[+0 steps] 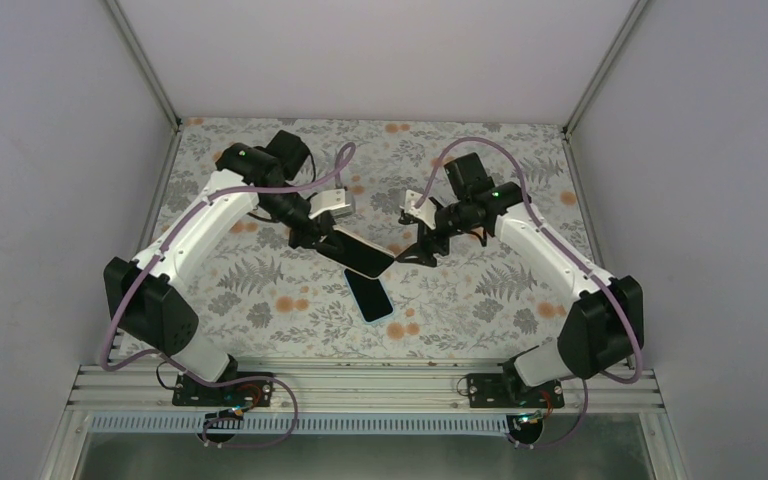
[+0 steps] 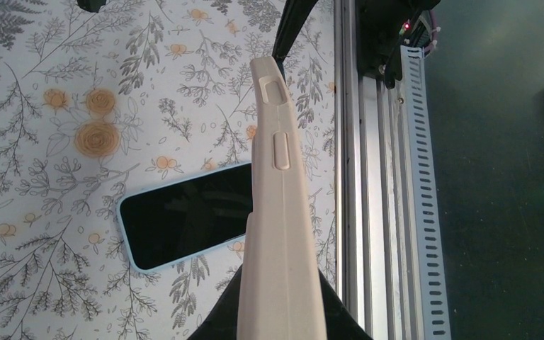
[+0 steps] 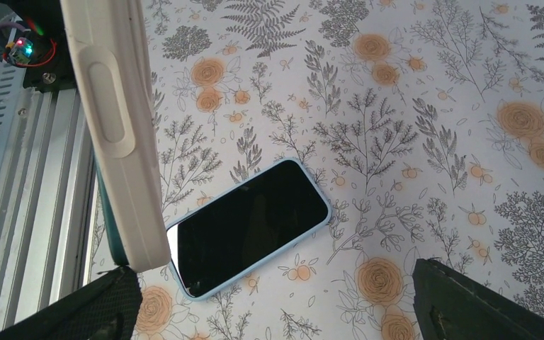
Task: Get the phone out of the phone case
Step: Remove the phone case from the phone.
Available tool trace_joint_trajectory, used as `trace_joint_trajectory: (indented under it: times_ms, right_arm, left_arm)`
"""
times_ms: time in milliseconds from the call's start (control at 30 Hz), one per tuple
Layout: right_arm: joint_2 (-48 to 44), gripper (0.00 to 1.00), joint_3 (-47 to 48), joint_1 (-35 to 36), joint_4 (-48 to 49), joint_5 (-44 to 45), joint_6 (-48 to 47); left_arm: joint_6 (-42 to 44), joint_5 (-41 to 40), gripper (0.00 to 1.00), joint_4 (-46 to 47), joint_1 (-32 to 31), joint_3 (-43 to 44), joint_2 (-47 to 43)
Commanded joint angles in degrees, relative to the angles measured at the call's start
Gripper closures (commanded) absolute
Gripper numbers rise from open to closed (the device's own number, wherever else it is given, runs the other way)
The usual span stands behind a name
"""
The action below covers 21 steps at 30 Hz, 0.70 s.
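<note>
Top external view: nearest the arm bases, another phone [image 1: 370, 297] lies screen-up on the table [image 1: 500, 290], not the one to be freed. Above it, the left gripper [image 1: 318, 238] clamps the case [image 1: 365, 258] aloft, its own phone still inside. Just beside the case's tip, the right gripper [image 1: 412, 256] stands wide apart, holding nothing.

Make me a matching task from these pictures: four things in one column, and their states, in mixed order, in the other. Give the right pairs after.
1. cream phone case
2. light-blue phone
3. left gripper
4. right gripper

A. open
B. lying flat on the floral tablecloth, screen up
C. held up in the air
D. shut on the cream phone case

Pairs: 1-C; 2-B; 3-D; 4-A
</note>
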Motion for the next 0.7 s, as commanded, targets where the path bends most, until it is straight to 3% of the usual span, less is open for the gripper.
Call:
trace_joint_trajectory:
  times_ms: [0, 667]
  right_arm:
    - [1.48, 0.07, 2.37, 0.63, 3.84, -0.18, 2.81]
    - [5.64, 0.08, 4.58, 2.72, 22.66, 9.90, 14.11]
  left_arm:
    - [1.43, 5.33, 0.98, 0.37, -0.15, 1.98, -0.47]
    - [2.57, 8.69, 0.98, 0.35, -0.03, 2.52, -3.35]
